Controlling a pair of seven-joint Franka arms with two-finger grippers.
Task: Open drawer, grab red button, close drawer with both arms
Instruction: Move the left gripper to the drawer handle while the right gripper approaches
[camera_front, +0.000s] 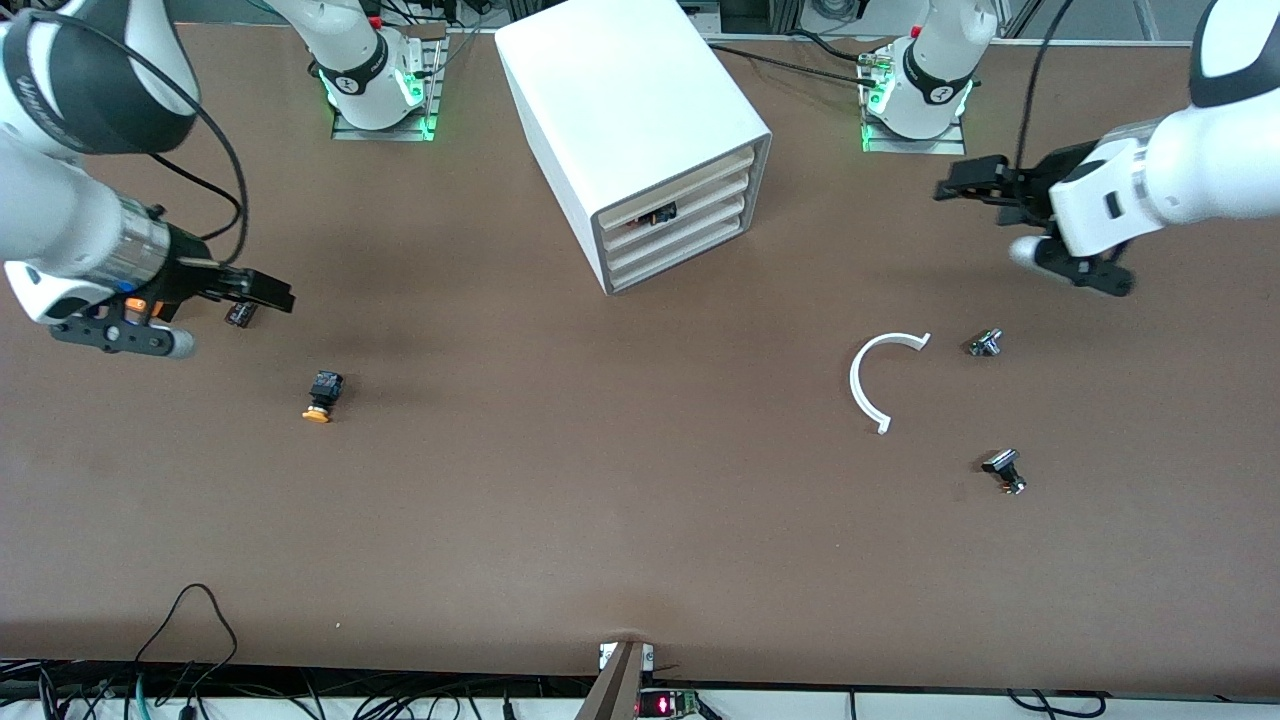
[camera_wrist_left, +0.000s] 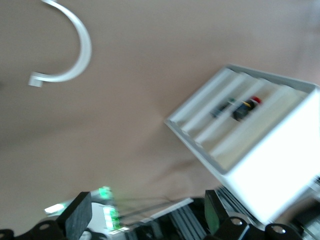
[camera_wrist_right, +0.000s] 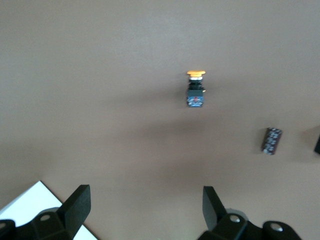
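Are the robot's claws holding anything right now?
No. The left gripper and the right gripper are both open and empty, each up over bare table. The button sits in the drawer.

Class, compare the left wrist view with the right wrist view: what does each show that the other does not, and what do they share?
Only the left wrist view shows the white curved strip and the open side of the cabinet, with the red-capped button visible inside it. Only the right wrist view shows the orange-capped button and a small dark block. Both show the brown table and an open gripper: the left gripper and the right gripper.
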